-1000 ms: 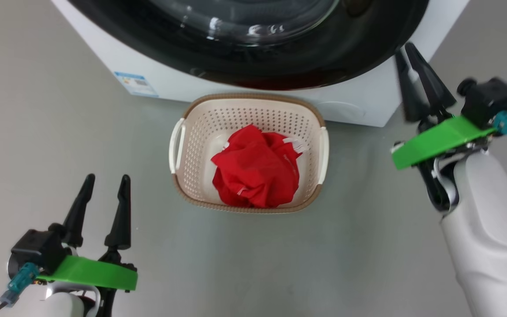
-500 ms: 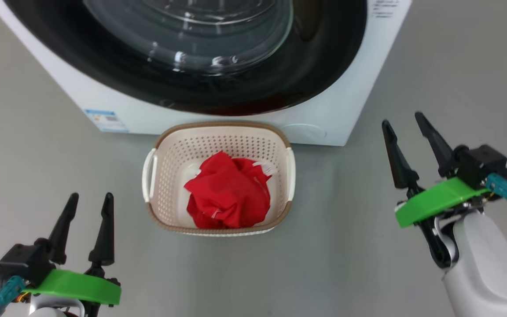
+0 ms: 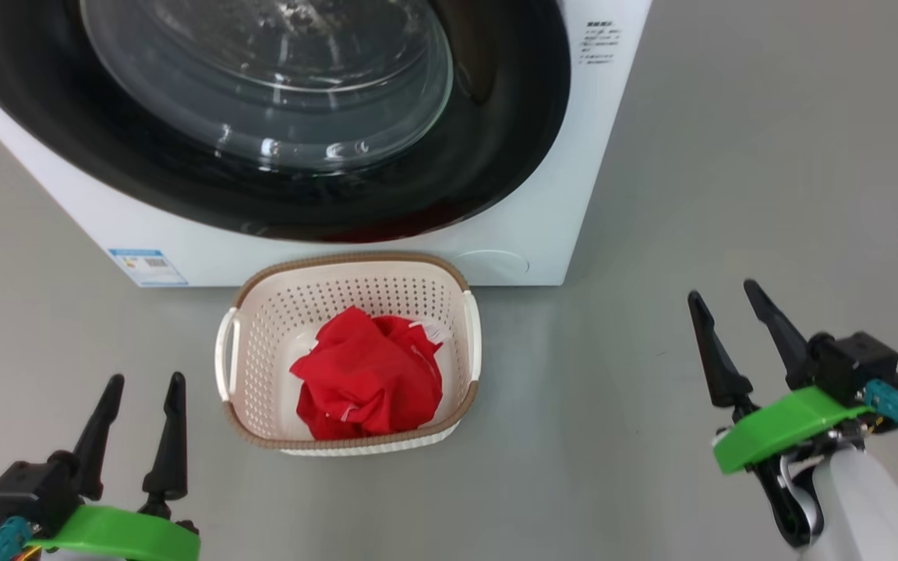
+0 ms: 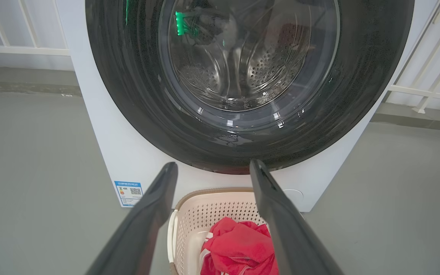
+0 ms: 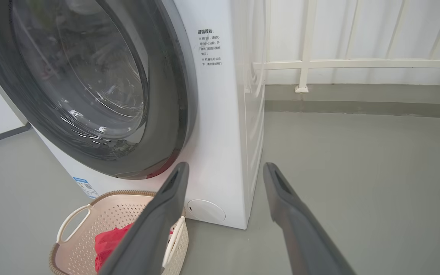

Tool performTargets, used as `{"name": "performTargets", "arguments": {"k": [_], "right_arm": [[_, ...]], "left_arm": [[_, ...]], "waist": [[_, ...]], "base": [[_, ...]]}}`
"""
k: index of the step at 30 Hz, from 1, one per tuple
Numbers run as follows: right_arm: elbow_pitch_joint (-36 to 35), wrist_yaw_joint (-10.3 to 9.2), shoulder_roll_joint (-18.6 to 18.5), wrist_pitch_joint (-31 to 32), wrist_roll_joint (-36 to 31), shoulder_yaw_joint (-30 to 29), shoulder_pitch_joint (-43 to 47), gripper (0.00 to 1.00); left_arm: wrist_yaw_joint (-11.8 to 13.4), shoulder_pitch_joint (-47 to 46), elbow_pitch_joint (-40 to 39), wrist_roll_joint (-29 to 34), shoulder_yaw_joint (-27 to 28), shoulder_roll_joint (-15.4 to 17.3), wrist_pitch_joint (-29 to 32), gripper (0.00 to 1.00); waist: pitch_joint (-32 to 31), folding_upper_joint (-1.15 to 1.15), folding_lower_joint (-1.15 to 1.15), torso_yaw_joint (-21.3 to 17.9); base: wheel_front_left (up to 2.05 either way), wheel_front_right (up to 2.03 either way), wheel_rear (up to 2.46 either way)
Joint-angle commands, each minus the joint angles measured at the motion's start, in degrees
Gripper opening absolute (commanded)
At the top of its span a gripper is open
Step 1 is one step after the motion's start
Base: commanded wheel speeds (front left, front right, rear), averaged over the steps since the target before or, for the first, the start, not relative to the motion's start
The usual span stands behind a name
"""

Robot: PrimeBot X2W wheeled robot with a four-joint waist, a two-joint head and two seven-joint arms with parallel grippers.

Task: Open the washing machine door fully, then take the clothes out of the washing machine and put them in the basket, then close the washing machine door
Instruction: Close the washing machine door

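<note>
Upper left: washing machine (image 3: 550, 226), a white box with a small blue label (image 3: 146, 266) low on its front. Its washing machine door (image 3: 270, 86) has a glossy black ring around bulging clear glass and sits flush with the front. Centre: basket (image 3: 344, 265) of perforated cream plastic with a brown woven-look rim, on smooth grey floor (image 3: 730, 156) just before the machine. Inside it lie the clothes (image 3: 367, 378), crumpled red fabric with white trim. Lower corners: my left fingers (image 3: 174, 397) and right fingers (image 3: 705, 327), dark and tapered, fully parted, holding nothing, well apart from the basket.
</note>
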Motion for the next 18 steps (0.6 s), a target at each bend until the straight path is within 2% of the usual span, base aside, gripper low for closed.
{"name": "performTargets", "arguments": {"k": [1,18], "right_arm": [[-1.66,-0.13,-0.31,-0.27,0.78,0.81,1.25,1.0],[-3.34,-0.13,-0.09,-0.27,1.3,-1.55,9.97,1.0]], "left_arm": [[-0.18,-0.24,-0.94,-0.22,2.42,1.85,-0.7,1.0],[-0.18,4.35,-0.77,0.58,4.88,1.66,-0.7,1.0]], "waist": [[-1.11,0.0,0.0,-0.99],[-5.14,0.0,0.0,-4.47]], "base": [[0.0,0.0,0.0],[0.0,0.0,0.0]]}}
